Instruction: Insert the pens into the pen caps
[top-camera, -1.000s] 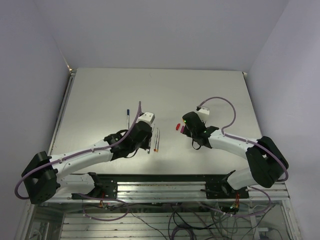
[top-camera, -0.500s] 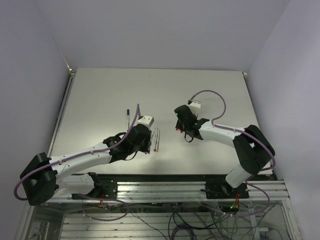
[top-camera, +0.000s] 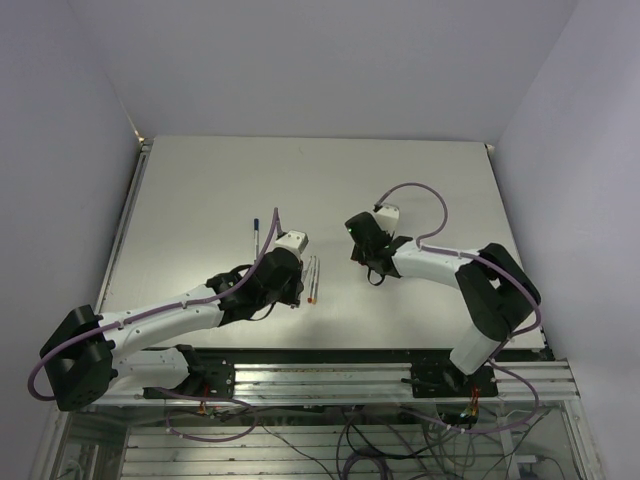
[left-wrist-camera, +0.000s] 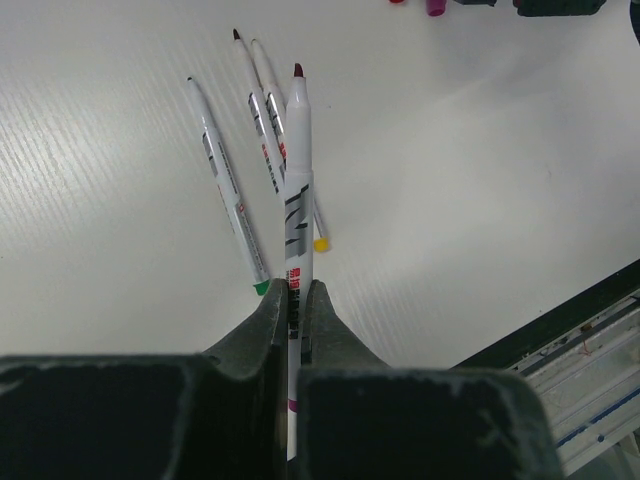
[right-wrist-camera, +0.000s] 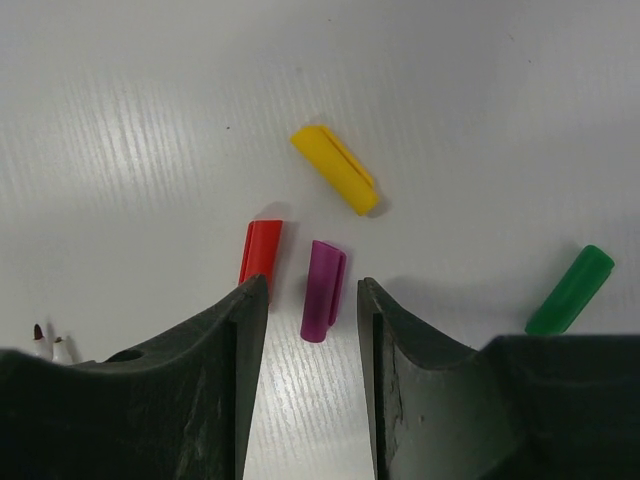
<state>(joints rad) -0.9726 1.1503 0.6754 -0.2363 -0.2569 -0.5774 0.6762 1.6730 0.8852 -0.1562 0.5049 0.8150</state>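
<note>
Swung further left and folded tighter than a second ago, the right arm now hangs its right end effector (top-camera: 358, 245) low over mid-table, and the red piece seen at its tip then is hidden from above; the left arm has barely shifted, its left end effector (top-camera: 293, 290) just beside a few loose pens (top-camera: 312, 278), with a blue-tipped pen (top-camera: 256, 235) lying apart to the left. Bare table (top-camera: 420, 170) stretches wide toward the far and side edges. From the left wrist, the jaws are clamped tight on a dark-red-tipped pen (left-wrist-camera: 297, 190) pointing forward over three pens lying flat on the table; the near table edge cuts across the lower right corner. From the right wrist, the jaws stand partly apart and hold nothing, straddling the purple cap (right-wrist-camera: 323, 290); contact cannot be told. A red cap (right-wrist-camera: 261, 252) lies just beside one finger, a yellow cap (right-wrist-camera: 335, 168) further ahead, a green cap (right-wrist-camera: 570, 290) off to the side, all flat on the table and unseen from above.
</note>
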